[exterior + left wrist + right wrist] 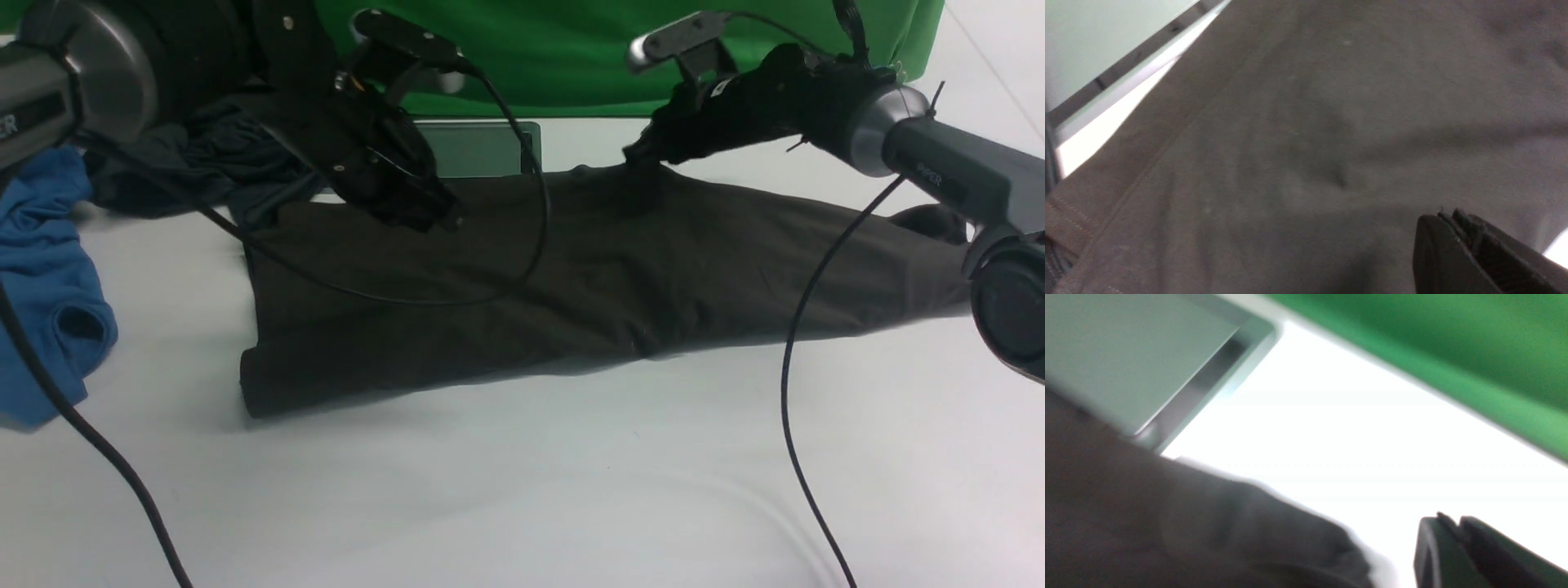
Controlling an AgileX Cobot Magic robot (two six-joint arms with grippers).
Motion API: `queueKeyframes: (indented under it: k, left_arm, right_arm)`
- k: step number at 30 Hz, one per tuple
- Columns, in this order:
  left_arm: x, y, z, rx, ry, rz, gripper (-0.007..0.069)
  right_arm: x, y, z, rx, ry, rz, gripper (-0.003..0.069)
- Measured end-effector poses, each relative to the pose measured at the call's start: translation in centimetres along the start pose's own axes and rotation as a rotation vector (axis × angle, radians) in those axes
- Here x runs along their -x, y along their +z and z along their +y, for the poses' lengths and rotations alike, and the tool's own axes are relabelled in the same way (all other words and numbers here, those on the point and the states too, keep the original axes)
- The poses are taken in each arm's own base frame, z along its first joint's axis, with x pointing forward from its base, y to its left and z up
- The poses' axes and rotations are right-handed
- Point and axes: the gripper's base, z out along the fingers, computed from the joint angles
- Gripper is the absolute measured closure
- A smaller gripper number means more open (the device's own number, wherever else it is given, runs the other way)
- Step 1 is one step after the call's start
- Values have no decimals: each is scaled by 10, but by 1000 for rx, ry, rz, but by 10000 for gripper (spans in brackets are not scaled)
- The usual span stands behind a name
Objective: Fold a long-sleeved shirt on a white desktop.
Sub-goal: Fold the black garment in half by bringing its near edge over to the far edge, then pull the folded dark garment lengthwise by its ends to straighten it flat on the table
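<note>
The long-sleeved shirt [571,278] lies folded into a long dark band across the white desktop [522,490]. No label or print shows. My left gripper [445,219] hangs just above the shirt's back left part; in the left wrist view its jaws [1447,214] are shut with nothing between them, over the brown cloth [1306,122]. At the shirt's far edge, near the middle, my right gripper [637,155] is also shut and empty [1449,518]. It is over bare white desktop [1372,437], beside the shirt's edge [1167,522].
A blue shirt [49,269] lies at the left edge and a dark slate-grey garment [188,163] behind it. The grey cable slot [473,147] sits behind the shirt, before the green backdrop [571,49]. Black cables [788,359] hang over the table.
</note>
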Motion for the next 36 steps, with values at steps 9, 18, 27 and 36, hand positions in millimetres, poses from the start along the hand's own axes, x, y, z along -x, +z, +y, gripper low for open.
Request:
queueKeyframes:
  k: [9, 18, 27, 36]
  left_arm:
    - [-19, -43, -15, 45, 11, -105, 608]
    - [-97, -81, -51, 15, -47, -138, 608]
    - [-121, -81, -60, 28, -70, -174, 608]
    - [-118, -81, -60, 19, -96, -212, 608]
  right_arm:
    - [5, -115, -93, -61, 126, 303, 494]
    - [-71, -210, -139, -93, 391, 588, 323]
    - [-118, -191, -132, -158, 562, 587, 102]
    - [-123, -171, -131, -110, 622, 498, 173]
